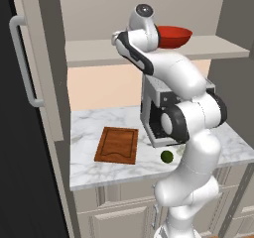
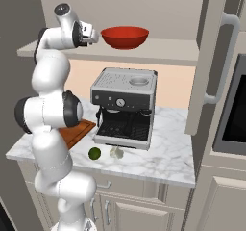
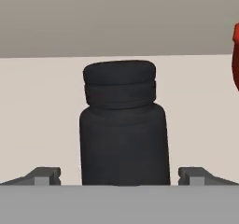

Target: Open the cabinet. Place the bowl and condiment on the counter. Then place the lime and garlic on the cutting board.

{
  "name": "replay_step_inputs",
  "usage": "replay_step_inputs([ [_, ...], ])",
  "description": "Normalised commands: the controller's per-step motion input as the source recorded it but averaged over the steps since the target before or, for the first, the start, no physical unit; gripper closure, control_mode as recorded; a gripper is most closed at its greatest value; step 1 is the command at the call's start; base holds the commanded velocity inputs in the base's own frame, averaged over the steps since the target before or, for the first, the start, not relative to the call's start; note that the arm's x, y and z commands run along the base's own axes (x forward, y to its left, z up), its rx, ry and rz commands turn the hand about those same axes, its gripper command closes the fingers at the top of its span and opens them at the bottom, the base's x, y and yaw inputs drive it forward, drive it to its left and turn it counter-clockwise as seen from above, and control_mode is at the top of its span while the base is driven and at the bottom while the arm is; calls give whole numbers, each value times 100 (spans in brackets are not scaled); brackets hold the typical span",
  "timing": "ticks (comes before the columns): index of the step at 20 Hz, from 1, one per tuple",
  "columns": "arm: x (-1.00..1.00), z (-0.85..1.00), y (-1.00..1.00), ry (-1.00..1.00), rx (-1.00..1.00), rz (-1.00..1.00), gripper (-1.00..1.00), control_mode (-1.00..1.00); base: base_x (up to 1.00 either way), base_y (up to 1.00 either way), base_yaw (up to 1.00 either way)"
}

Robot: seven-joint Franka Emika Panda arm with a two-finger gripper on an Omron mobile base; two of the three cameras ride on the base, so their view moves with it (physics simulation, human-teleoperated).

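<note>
Fingers (image 3: 119, 176) spread wide, flanked round 1 matte black ribbed-cap condiment (image 3: 123, 129); 1 glossy red bowl (image 3: 235, 55) seen at 3 o'clock.

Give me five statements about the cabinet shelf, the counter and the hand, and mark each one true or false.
1. The red bowl sits on the cabinet shelf. True.
2. The hand is shut on the black condiment bottle. False: its fingertips stand wide apart on either side of the bottle, without touching it.
3. The lime lies on the cutting board. False: it lies on the marble counter, in front of the coffee machine.
4. The garlic lies beside the lime on the counter. True.
5. The cabinet doors are closed. False: they stand open, with the shelf exposed.
</note>
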Motion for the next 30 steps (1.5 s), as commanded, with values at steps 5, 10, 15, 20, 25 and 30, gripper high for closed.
replay_step_inputs([
  [5,18,-2,0,0,0,0,100,-100,0,0,0],
  [10,1,-4,0,0,0,0,100,-100,0,0,0],
  [15,-56,10,-1,-10,0,0,100,-100,0,0,0],
  [20,-100,29,-34,-21,6,0,100,-100,0,0,0],
  [25,-100,6,-75,-25,12,3,100,-100,0,0,0],
  [30,-100,0,-12,-20,1,5,100,-100,0,0,0],
])
